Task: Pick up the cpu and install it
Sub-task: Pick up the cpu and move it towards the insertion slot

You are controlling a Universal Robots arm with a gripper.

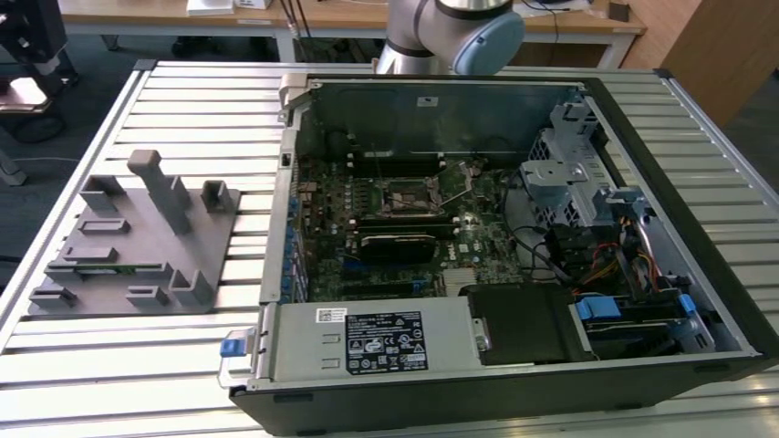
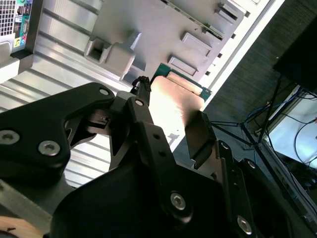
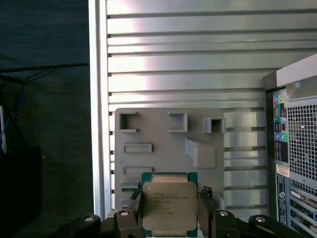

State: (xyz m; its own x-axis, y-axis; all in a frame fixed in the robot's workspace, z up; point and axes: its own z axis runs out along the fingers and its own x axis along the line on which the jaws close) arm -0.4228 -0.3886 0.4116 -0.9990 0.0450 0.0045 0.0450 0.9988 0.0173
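Silvery-grey cpu [image 3: 170, 207] is clamped by the gripper [image 3: 170, 198], jaws shut on it, over the holder block [image 3: 163, 144]. Pickup is done; the socket [image 1: 403, 195], at the block's three o'clock in the exterior view, is left unfilled.

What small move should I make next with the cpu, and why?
Probably carry it level toward the case, fingers shut. The cpu sits clamped between the fingers, apparently lifted clear of the grey holder block beneath, so the pick looks done. The socket where it belongs lies inside the case.
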